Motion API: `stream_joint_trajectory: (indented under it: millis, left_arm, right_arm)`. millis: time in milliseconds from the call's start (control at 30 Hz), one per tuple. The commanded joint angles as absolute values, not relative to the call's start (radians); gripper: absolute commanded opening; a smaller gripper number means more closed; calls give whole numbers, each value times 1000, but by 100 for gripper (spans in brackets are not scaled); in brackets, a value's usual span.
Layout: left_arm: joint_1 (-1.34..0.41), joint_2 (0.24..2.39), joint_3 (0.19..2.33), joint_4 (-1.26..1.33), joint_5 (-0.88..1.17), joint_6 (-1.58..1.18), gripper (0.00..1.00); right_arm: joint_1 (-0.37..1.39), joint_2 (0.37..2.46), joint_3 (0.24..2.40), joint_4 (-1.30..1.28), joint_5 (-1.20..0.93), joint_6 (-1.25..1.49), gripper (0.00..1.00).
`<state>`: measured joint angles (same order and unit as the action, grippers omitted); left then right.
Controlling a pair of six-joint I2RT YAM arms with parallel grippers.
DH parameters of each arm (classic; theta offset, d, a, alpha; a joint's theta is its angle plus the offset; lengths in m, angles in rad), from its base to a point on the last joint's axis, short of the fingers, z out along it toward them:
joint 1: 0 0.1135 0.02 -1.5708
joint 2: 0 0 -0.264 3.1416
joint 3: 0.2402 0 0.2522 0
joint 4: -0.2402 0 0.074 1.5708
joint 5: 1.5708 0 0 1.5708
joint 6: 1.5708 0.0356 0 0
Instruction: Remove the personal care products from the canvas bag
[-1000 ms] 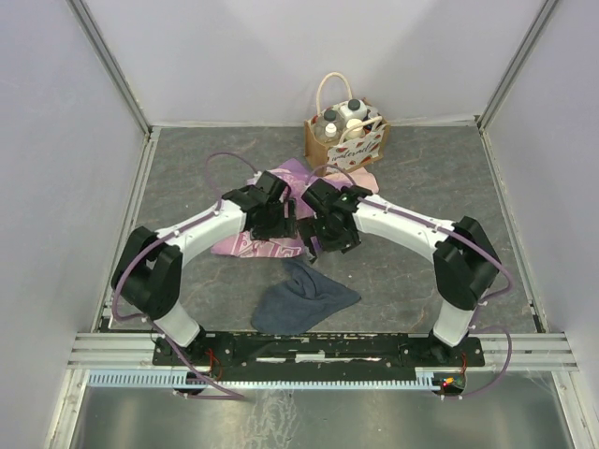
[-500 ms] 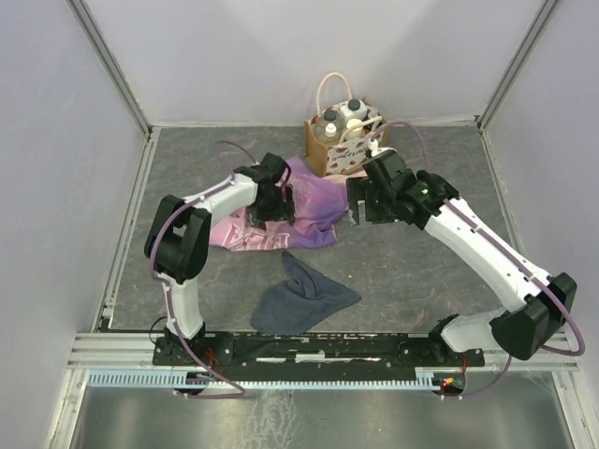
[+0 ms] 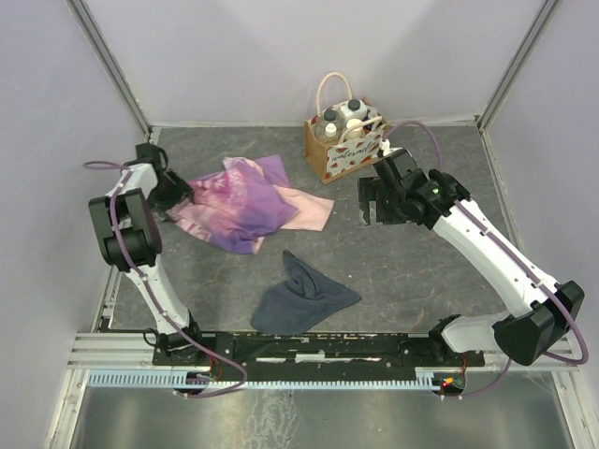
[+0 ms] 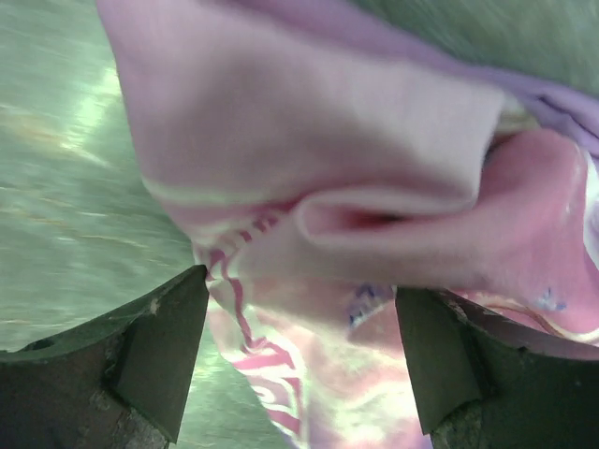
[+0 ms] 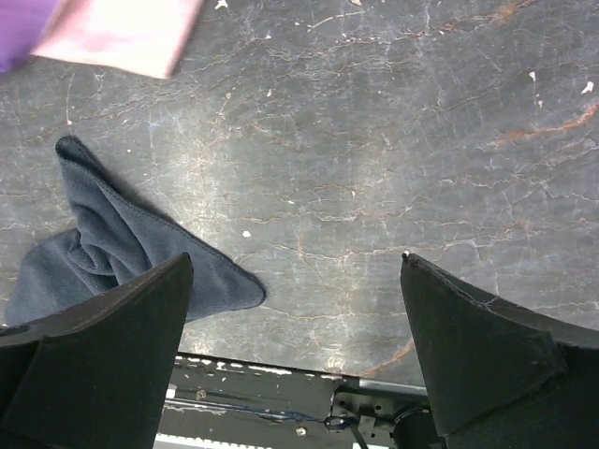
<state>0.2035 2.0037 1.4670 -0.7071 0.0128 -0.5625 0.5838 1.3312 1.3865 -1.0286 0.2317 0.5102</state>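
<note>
The tan canvas bag (image 3: 343, 152) stands upright at the back of the table, its red print facing front. Several small bottles (image 3: 343, 119) stick up out of it between the cream handles. My right gripper (image 3: 372, 204) hovers just in front of and right of the bag; in the right wrist view it (image 5: 296, 257) is open and empty over bare floor. My left gripper (image 3: 176, 193) is far left at the pink-purple garment's edge; in the left wrist view it (image 4: 301, 285) is open, with the garment (image 4: 356, 187) lying between the spread fingers.
The pink-purple garment (image 3: 245, 198) is spread left of centre. A grey-blue cloth (image 3: 304, 295) lies crumpled near the front and also shows in the right wrist view (image 5: 112, 253). Grey walls and metal rails enclose the table.
My left gripper swung far left, dragging the garment left with it. My right gripper moved from the centre up to just in front of the bag and stayed open.
</note>
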Motion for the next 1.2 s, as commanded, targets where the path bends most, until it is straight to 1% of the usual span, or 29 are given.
stream_joint_trajectory:
  millis: [0, 133, 333, 433, 567, 667, 800, 933, 1167]
  left_arm:
    - [222, 1912, 1511, -719, -19, -575, 84]
    - [63, 1820, 1539, -714, -47, -533, 84]
    - [-163, 1860, 1590, -734, 4, -528, 83]
    - [-219, 1923, 1601, -733, 44, -526, 82]
    - [-245, 2009, 1613, -761, 40, -519, 81]
    - [-239, 2022, 1583, -757, 38, -512, 81]
    - [-173, 2039, 1559, -763, 47, -518, 82]
    - [-64, 2045, 1545, -746, 83, -531, 81]
    - [167, 2075, 1559, -771, 40, -528, 81]
  right_arm:
    - [573, 1292, 1432, -1054, 275, 483, 100]
    - [570, 1309, 1426, -1040, 260, 489, 100]
    - [570, 1326, 1424, -1021, 202, 538, 100]
    - [570, 1310, 1409, -1020, 209, 542, 100]
    - [569, 1292, 1388, -1026, 230, 537, 100]
    - [570, 1279, 1373, -1028, 238, 537, 100]
    - [570, 1266, 1337, -1010, 248, 536, 100]
    - [569, 1274, 1334, -1007, 235, 531, 100]
    - [569, 1277, 1333, -1002, 233, 522, 100]
